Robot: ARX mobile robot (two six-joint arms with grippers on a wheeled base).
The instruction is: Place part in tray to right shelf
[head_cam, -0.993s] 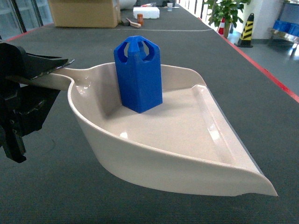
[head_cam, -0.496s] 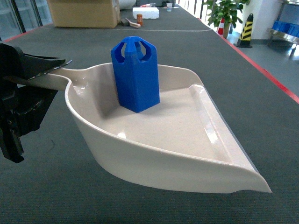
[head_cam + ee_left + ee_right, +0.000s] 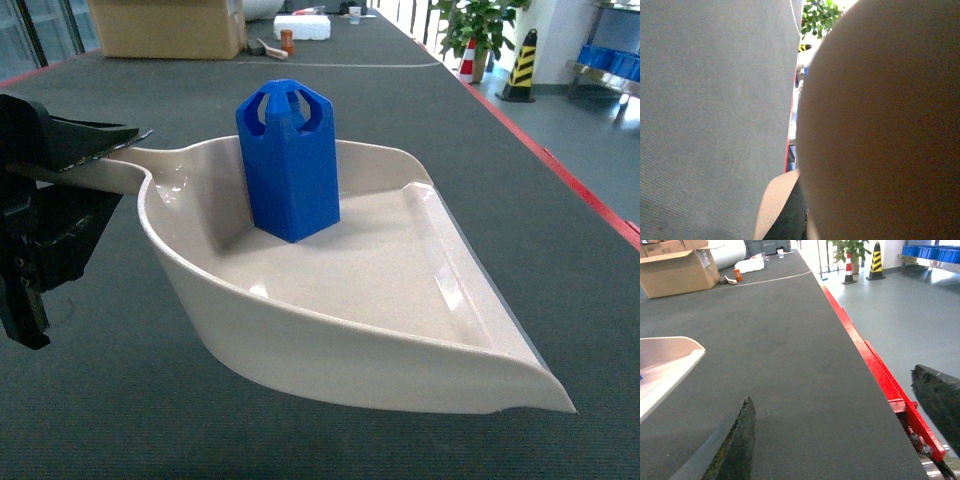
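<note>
Left hand [image 3: 95, 160] clamped on the tray [image 3: 400, 300] handle above the grey worktop [image 3: 560, 200].
The left wrist view is about half blocked by the tray's underside. The blue part [image 3: 290, 160] stands upright in the tray, right of that hand. The right hand [image 3: 840, 425] has its fingers apart, holding nothing.

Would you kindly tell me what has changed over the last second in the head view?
The tray with the part upright in it has drifted slightly left, and the background shifted as the base moved. The left gripper still clamps the tray handle; the part stays put.
</note>
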